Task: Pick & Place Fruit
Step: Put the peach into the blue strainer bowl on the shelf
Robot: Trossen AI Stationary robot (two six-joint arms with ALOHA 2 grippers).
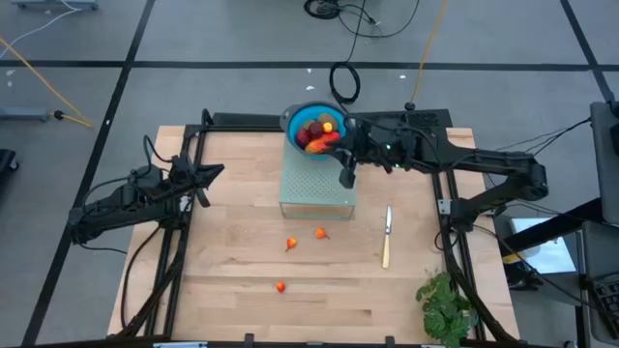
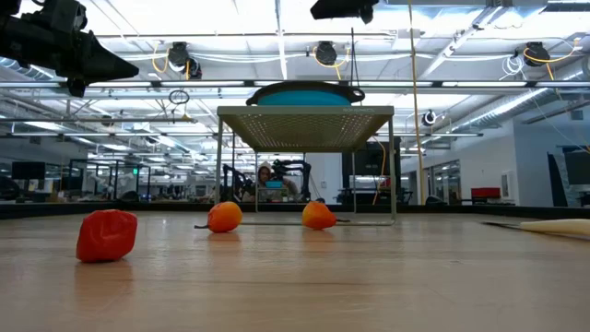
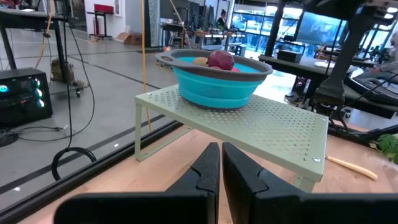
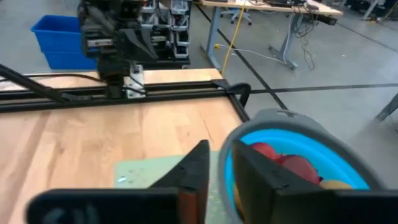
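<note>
A blue bowl [image 1: 295,118] holding several fruit [image 1: 319,133] stands on a pale green perforated rack [image 1: 317,188] at the table's far middle. The bowl [image 4: 311,146] also shows in the right wrist view, with red fruit [image 4: 292,167] inside. Three small orange-red fruit lie on the wood: two [image 1: 291,244] [image 1: 320,233] just in front of the rack and one [image 1: 280,286] nearer the front. My right gripper [image 1: 345,180] hangs over the rack beside the bowl, its fingers [image 4: 199,171] close together and empty. My left gripper [image 1: 213,175] waits shut at the table's left, level and above the wood.
A pale-handled knife [image 1: 387,237] lies on the table to the right of the rack. A green leafy bunch [image 1: 445,304] sits at the front right corner. The black frame rails [image 1: 450,242] run along both sides. Bare wood stretches across the near half of the table.
</note>
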